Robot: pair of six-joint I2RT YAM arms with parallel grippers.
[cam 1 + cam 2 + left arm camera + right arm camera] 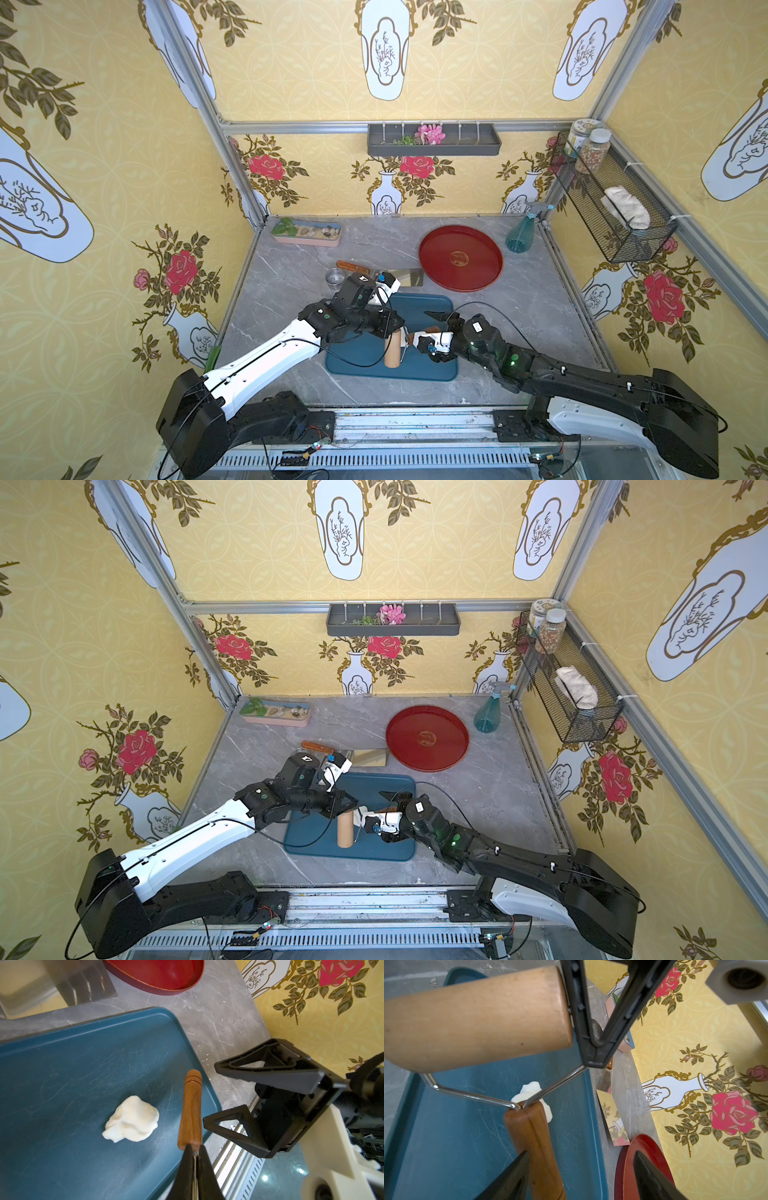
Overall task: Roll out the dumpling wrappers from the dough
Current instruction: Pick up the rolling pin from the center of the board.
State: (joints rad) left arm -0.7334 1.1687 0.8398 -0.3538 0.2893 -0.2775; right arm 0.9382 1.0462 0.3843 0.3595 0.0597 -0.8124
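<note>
Over the blue tray (415, 309), left tool (195, 1150) clamps the roller's wire (554, 1087) while right tool (209, 1094) stands wide.

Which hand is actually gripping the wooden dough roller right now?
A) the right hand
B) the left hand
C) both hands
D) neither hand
B: the left hand is pinched shut on the wire frame of the roller, while the right hand stands open beside its handle.

Red round tray (440, 249), teal spray bottle (521, 232), steel cup (333, 277), cleaver (409, 277), pebble planter (305, 240)
</note>
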